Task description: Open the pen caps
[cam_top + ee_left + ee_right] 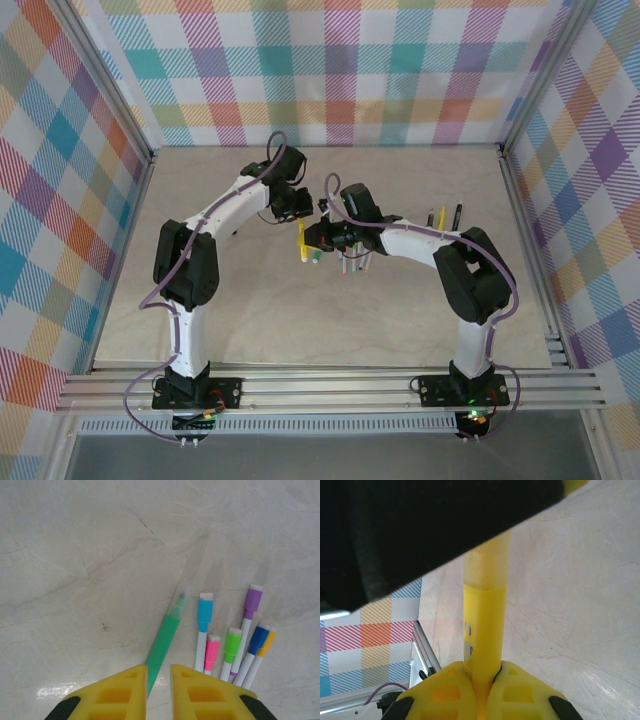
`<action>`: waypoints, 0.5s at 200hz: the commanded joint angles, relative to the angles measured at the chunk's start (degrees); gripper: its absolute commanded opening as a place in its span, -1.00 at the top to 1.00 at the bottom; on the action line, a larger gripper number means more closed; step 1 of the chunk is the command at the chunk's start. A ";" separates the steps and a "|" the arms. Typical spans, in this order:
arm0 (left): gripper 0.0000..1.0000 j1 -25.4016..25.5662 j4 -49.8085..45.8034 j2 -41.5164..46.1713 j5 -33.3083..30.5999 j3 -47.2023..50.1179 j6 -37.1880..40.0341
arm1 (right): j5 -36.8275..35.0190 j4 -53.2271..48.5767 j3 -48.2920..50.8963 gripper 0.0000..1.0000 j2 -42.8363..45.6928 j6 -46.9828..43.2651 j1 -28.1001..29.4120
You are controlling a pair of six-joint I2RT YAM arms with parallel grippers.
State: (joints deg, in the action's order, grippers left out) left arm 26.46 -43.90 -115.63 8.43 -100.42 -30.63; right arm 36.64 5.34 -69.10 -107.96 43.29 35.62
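Observation:
My right gripper (482, 667) (318, 238) is shut on a yellow pen (485, 625) (303, 240). The pen's paler capped end (487, 560) runs up under the black body of my left gripper (296, 212); its tip is hidden there. In the left wrist view the left gripper (159, 669) has a narrow gap between its jaws, with bare table showing through. Below it lies a green pen (165, 640) with a clear cap (181, 597). Beside that lie slim white pens with caps: blue (204, 611), pink (212, 650), green (232, 644) and purple (253, 600).
A few more pens (445, 215) lie on the marble table (400, 320) behind the right arm's forearm. The slim pens (352, 263) sit just in front of the right gripper. Aluminium rails (528, 250) and plaid walls close in the table.

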 commanded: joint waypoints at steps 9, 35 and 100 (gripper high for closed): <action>0.60 0.50 -0.68 3.63 2.79 2.14 -0.98 | -0.66 1.97 -5.17 1.00 -1.34 -1.08 0.33; 0.60 0.52 -0.92 4.27 1.98 3.34 -0.70 | -1.04 1.86 -6.04 1.00 -1.94 -1.01 0.16; 0.59 0.55 -2.67 4.88 0.80 3.65 0.66 | -1.75 0.90 -6.35 1.00 -1.30 -1.36 -1.29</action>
State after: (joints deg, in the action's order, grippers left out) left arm 25.98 -41.82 -113.16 6.96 -97.62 -30.24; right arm 36.71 2.92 -71.99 -109.03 43.05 35.57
